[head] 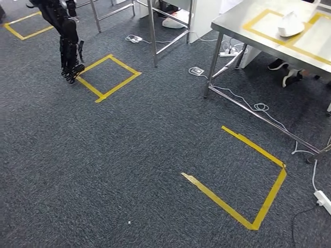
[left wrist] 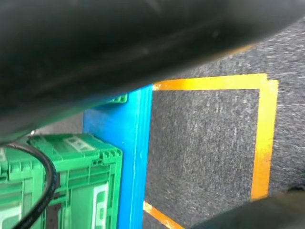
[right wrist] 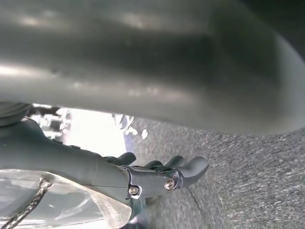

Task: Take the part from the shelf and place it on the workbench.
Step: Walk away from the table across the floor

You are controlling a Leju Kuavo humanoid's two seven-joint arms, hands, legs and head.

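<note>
A steel workbench (head: pixel 234 23) stands at the upper right of the head view, marked with yellow tape outlines. A white curved object (head: pixel 289 25) lies on it inside one outline; I cannot tell whether it is the part. The left wrist view looks at a blue shelf edge (left wrist: pixel 129 143) with a green crate (left wrist: pixel 90 181) on it. In the right wrist view my right hand (right wrist: pixel 158 174) hangs over the carpet with its thumb and fingers stretched out and nothing between them. Clear plastic wrap (right wrist: pixel 72 202) and a cord lie near the wrist.
Dark carpet carries yellow tape squares (head: pixel 219 199) (head: pixel 117 87) (left wrist: pixel 264 138). Another dark robot's legs (head: pixel 70 46) stand at the upper left. Cables (head: pixel 261 107) and a power strip (head: pixel 323 200) trail by the bench legs. A person's shoes (head: pixel 290 76) show under the bench.
</note>
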